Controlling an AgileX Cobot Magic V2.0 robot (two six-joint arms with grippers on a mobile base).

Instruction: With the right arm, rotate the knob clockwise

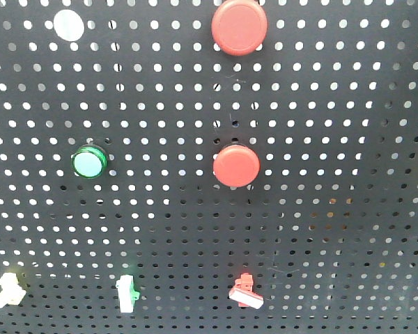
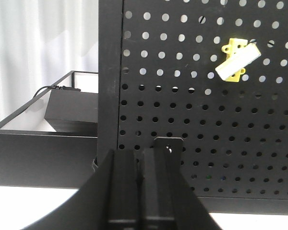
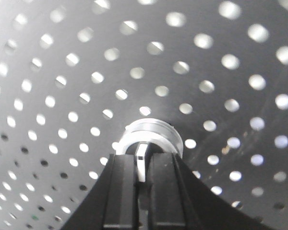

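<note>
black perforated pegboard (image 2: 110,72), white curtain (image 2: 38,43) behind, black open box (image 2: 33,143) on white tabletop (image 2: 38,206)

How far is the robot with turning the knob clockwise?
Done: the right gripper is at the knob, its jaws shut on it. In hand: this grip; the pictures do not show whether any turning has begun. Left: the clockwise turn, then letting go. The left gripper is shut on nothing, low by the board.
</note>
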